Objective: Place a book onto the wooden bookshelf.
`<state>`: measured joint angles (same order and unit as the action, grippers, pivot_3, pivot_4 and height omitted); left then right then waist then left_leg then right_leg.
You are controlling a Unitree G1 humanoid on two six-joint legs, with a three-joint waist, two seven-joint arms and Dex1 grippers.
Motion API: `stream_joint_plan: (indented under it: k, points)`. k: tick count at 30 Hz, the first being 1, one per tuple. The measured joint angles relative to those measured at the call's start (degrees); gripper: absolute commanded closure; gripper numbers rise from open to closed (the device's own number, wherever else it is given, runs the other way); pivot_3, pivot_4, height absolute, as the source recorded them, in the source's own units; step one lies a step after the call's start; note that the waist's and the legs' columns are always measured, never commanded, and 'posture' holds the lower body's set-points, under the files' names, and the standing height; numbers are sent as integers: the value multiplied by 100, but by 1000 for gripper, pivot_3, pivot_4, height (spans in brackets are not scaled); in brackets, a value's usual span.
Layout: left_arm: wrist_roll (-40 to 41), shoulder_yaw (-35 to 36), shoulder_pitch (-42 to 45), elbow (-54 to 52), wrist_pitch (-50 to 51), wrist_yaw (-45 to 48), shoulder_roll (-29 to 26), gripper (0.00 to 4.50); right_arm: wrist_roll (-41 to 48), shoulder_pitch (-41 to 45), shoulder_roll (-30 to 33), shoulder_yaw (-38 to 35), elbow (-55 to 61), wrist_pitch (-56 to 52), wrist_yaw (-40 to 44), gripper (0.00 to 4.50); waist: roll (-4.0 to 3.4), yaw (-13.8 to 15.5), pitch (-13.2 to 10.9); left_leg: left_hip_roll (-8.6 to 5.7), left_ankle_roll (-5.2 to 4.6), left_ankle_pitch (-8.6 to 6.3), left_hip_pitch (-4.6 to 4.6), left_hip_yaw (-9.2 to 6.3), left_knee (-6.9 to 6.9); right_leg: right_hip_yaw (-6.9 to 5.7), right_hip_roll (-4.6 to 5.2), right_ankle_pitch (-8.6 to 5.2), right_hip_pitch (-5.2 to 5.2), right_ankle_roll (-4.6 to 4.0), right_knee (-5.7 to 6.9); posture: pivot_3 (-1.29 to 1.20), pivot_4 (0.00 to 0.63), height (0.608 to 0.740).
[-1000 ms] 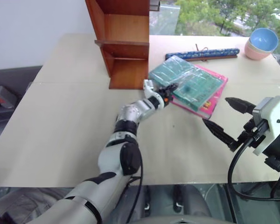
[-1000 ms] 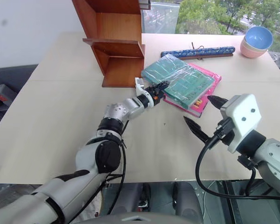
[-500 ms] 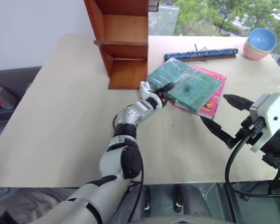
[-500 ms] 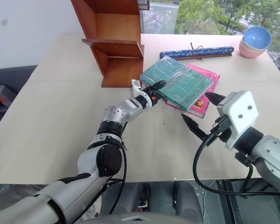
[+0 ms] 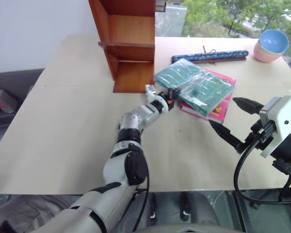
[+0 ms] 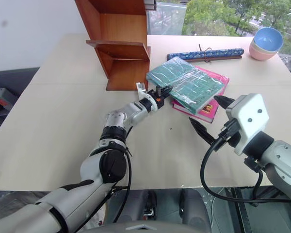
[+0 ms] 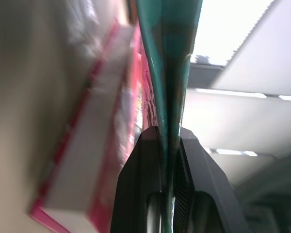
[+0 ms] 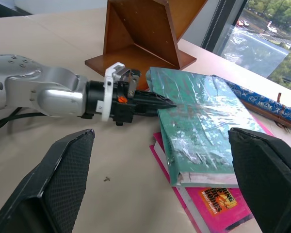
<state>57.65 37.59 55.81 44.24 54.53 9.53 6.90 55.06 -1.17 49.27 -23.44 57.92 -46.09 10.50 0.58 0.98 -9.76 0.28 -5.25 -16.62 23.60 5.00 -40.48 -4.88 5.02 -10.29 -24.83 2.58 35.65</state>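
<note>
The book (image 5: pixel 199 85), teal-green in shiny plastic wrap, lies on a pink book (image 5: pixel 218 110) at the middle right of the table. My left gripper (image 5: pixel 173 92) reaches in level from the left and is shut on the book's near-left edge. In the left wrist view the thin teal edge (image 7: pixel 167 58) runs between the two black fingers (image 7: pixel 145 165), with the pink book (image 7: pixel 87 160) beside it. The wooden bookshelf (image 5: pixel 131 43) stands just behind and left of the book. My right gripper (image 5: pixel 224 112) hovers open near the book's right side, holding nothing.
A long blue patterned roll (image 5: pixel 211 56) lies behind the books. Stacked blue and pink bowls (image 5: pixel 271 44) sit at the far right corner. The beige table (image 5: pixel 63 121) spreads wide to the left and front of the shelf.
The left gripper's fingers were apart around the book's edge and have shut on it. The hand has risen slightly and the book's edge has shifted with it. The right arm has kept still.
</note>
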Motion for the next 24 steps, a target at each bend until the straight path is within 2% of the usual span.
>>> stream_joint_plan:
  k: [4,5,7,8,9,10,12,14,15,18,20,24]
  points:
    - [445,-172,-113,-863,859,-127,47,4465,1,-77,-9,-57,8,4,-99,0,3,1,-2,0,0,0,4,-2,-1,-1,0,0,-2,0,0,0,150,738]
    - [492,-396,-123,-1272,1051,-86,47,4465,51,-144,-28,-163,12,17,-128,0,3,11,-3,0,0,0,6,-3,-1,-3,0,0,-3,0,0,0,150,738]
    - [288,-1292,-106,-2249,1090,422,-32,4465,368,-373,-42,-571,15,131,-214,0,3,38,-2,-3,1,0,5,-1,-1,-4,0,0,-1,0,-1,0,150,738]
    - [247,-1433,-65,-2383,1087,527,-43,4465,418,-379,-42,-642,17,154,-221,0,1,37,-1,-3,1,0,-1,2,-1,-2,0,0,3,0,-2,0,150,738]
    - [-167,-2054,-16,-2721,726,992,-216,4465,661,-517,-35,-877,20,279,-263,0,1,50,-2,-6,1,1,-1,4,-1,-3,0,0,4,0,-3,0,150,738]
    - [-319,-2273,28,-2822,605,1131,-292,4465,735,-546,-26,-937,22,315,-275,0,1,49,-2,-6,2,1,-1,3,-1,-4,-2,1,4,-1,-3,0,150,738]
    - [-1455,-3516,411,-3167,-534,2152,-921,4465,1082,-723,46,-1240,61,527,-392,0,-3,31,0,-4,3,0,-11,15,1,5,-6,0,5,-2,-1,0,150,738]
    - [-2459,-4267,732,-3348,-1889,3028,-1416,4465,1229,-867,128,-1390,78,673,-486,0,-9,-9,3,3,1,-1,-29,31,8,28,-7,-1,10,-4,1,0,150,738]
    - [-3089,-4726,934,-3319,-2676,3461,-1837,4465,1238,-1037,183,-1431,82,743,-492,0,-10,-9,1,3,2,-1,-26,35,8,30,-9,-2,4,-6,1,0,150,738]
    - [-3992,-5010,1618,-3163,-3750,4174,-2752,4465,1127,-1416,186,-1581,82,887,-481,0,-10,-19,-1,10,-1,-1,-8,50,8,49,-15,-1,-25,-7,8,0,150,738]
    - [-4395,-5010,2238,-3055,-3953,4575,-3442,4465,948,-1501,103,-1584,79,965,-459,0,-14,-11,2,10,-4,-2,4,52,8,54,-17,0,-38,-5,8,0,150,738]
    - [-5149,-5282,3047,-2250,-4413,5318,-4192,4465,541,-1371,-19,-1385,-18,1150,-282,0,-10,22,1,8,-11,-6,11,48,2,42,-15,-12,-35,17,-1,0,150,738]
